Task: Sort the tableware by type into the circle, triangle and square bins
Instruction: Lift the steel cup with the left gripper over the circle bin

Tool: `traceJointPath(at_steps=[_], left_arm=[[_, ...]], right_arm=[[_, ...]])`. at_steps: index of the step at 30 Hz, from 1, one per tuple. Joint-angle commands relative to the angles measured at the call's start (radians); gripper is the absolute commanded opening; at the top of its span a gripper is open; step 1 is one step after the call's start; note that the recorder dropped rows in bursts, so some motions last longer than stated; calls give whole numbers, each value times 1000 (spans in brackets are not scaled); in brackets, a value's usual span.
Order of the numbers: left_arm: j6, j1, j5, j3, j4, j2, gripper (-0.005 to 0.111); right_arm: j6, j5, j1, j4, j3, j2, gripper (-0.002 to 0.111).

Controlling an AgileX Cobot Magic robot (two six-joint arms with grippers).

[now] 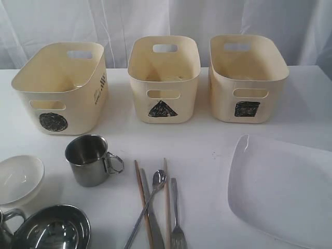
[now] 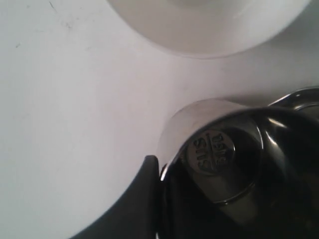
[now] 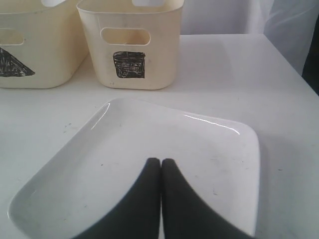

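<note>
steel, polished and thin: the round steel cup with a strap handle (image 1: pixel 52 231) sits at the near left of the white table (image 1: pixel 207 140). it's just beside the small white round bowl (image 1: pixel 18 179), can't tell if they touch. the steel handled mug (image 1: pixel 89 160) stands a bit further back. expect the steel cup to be stiff, light and slippery on the wall, so take it by the strap (image 2: pixel 209 112), not the rim. it'll likely hang tilted from there. the left pincer (image 2: pixel 148 174) shows one black finger pressed on the outside of that strap. the other finger is hidden, so can't tell if it's clamped. mind the white bowl next door, it looks ceramic and chips easily.

right pincer (image 3: pixel 160 162): fingers together, nothing held, hanging over the large white rounded-square plate (image 3: pixel 199 149) at the table's right. the plate looks heavy, glossy and brittle, and it lies flat, so its raised edge is your only hold.

between them lie wooden chopsticks (image 1: pixel 143 202), steel spoon (image 1: pixel 158 178), knife (image 1: pixel 155 228) and fork (image 1: pixel 175 202) in a loose overlapping bunch. they're thin, slick, low on the table, fiddly.

containers: three cream plastic tubs along the back, the circle-marked tub (image 1: pixel 78 111) left, triangle-marked tub (image 1: pixel 137 101) middle, square-marked tub (image 1: pixel 223 104) right. no tableware shows inside any, though the floors are only partly visible.
</note>
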Motion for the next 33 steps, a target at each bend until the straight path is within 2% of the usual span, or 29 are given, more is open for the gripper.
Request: traceJointPath(at_steps=[1,5,10,12,14,17,18,19,20,21,22,25,27,29,33], left_arm=[[3,-3,237,-147,15,-3,0],[3,-3,396,-276,15,-3,0],[3,-3,526,-427,17,-3,0],[3,-3,541,-481,5,-9,0],[5,-3,501,-529,-16,-21,0],[7,-3,325,-586,-60,-41,0],[7,-3,118,-590,-123,-47,0],[7,-3,26,-586,-170,-47,0],[7,-3,-207,-571,-268,-32,0],[7,-3,-292,-565,-308,-22,0],[7,-3,-473,-558,-381,12,0],[-36,-3,-774,-555,-425,140,0],[-93,-3,-801,-561,-425,229,0],[-103,-29,-736,-584,-401,314,0],[-103,-125,-734,-604,-150,416,0]], right_arm=[[1,-8,-5,-2,0,-6,0],[1,-8,-5,-2,0,-6,0],[1,-8,-5,-2,0,-6,0],[1,-8,-5,-2,0,-6,0],[1,-8,-5,-2,0,-6,0],[1,-8,-5,-2,0,-6,0],[1,-8,-5,-2,0,-6,0],[1,-8,-5,-2,0,-6,0],[1,-8,-5,-2,0,-6,0],[1,-8,-5,-2,0,-6,0],[1,-8,-5,-2,0,-6,0],[1,-8,-5,-2,0,-6,0],[1,-8,-5,-2,0,-6,0],[1,-8,-5,-2,0,-6,0],[1,-8,-5,-2,0,-6,0]])
